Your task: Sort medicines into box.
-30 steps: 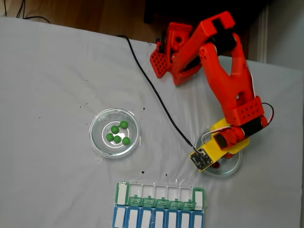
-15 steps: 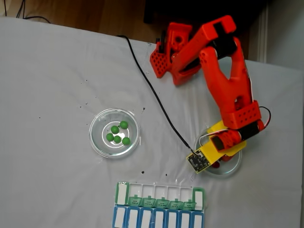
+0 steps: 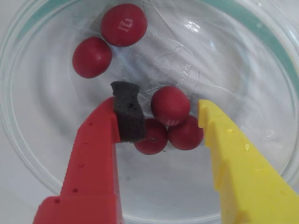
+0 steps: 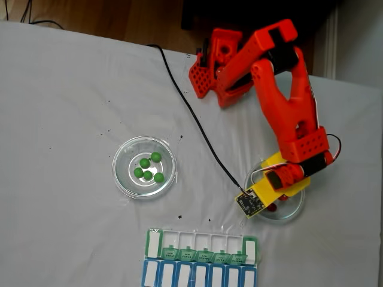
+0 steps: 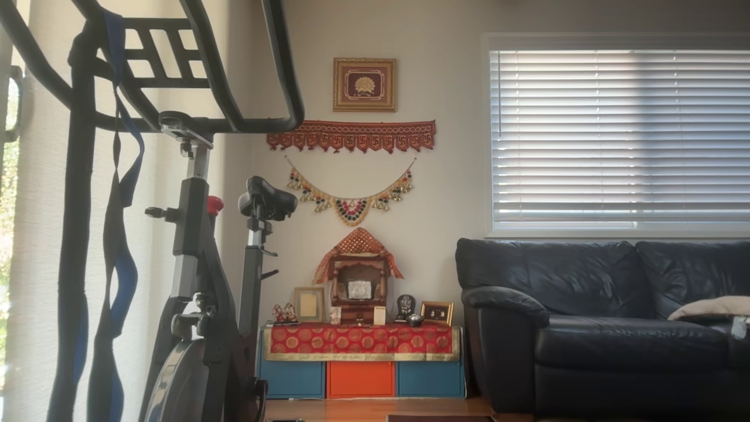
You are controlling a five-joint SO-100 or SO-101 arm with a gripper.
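In the wrist view, five dark red medicines lie in a clear glass dish (image 3: 28,154): two at the top left (image 3: 124,24) and a cluster of three (image 3: 186,133) in the middle. My gripper (image 3: 163,100) is open low over that cluster, its red finger with a black foam pad (image 3: 127,114) on the left and its yellow finger (image 3: 229,154) on the right. In the fixed view the gripper (image 4: 270,202) hangs over the right dish (image 4: 297,209). Several green medicines (image 4: 148,167) sit in the left dish (image 4: 122,179). The green-lidded box (image 4: 203,246) lies at the table's front.
A blue-lidded organiser row (image 4: 200,276) lies right in front of the box. A black cable (image 4: 191,110) runs across the white cloth to the wrist camera board (image 4: 250,203). The arm's orange base (image 4: 218,66) stands at the back edge.
Over the last second the wrist and gripper shifted slightly left over the right dish, then held still. The green medicines and the box have not moved.
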